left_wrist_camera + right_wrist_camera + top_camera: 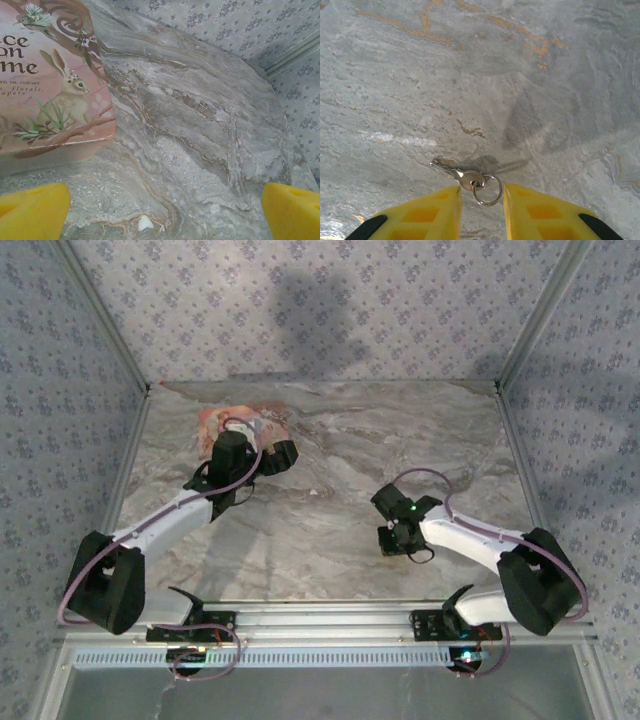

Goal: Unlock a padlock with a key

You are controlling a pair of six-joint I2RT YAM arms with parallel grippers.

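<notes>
Left arm (165,515) reaches up-right across the marble table (330,520), its end sitting at the pink box (50,90) near the far left corner. Left gripper (160,220) is wide open with nothing between the jaws; its yellow fingertips (30,212) sit at opposite edges of the left wrist view. The box has a rabbit and leaf print with partial lettering. It lies flat on the table, just ahead and left of the left fingertip, apart from it. A small white chip (145,222) lies on the marble between the fingertips, close to the camera. Bare veined marble runs ahead to the patterned wall (330,310).

The middle of the table is bare stone.

Right arm (470,535) bends in from the right, its end pointing down at the table right of centre. Right gripper (482,210) is low over the surface, jaws only narrowly apart and not clamped on anything. The key (457,173) lies flat on the marble just ahead of the yellow fingers (430,215), blade pointing left and slightly away. Its key ring (488,190) lies in the gap between the two fingertips, very near the right one; contact is unclear. Gripper shadow falls on the stone beyond the key.
</notes>
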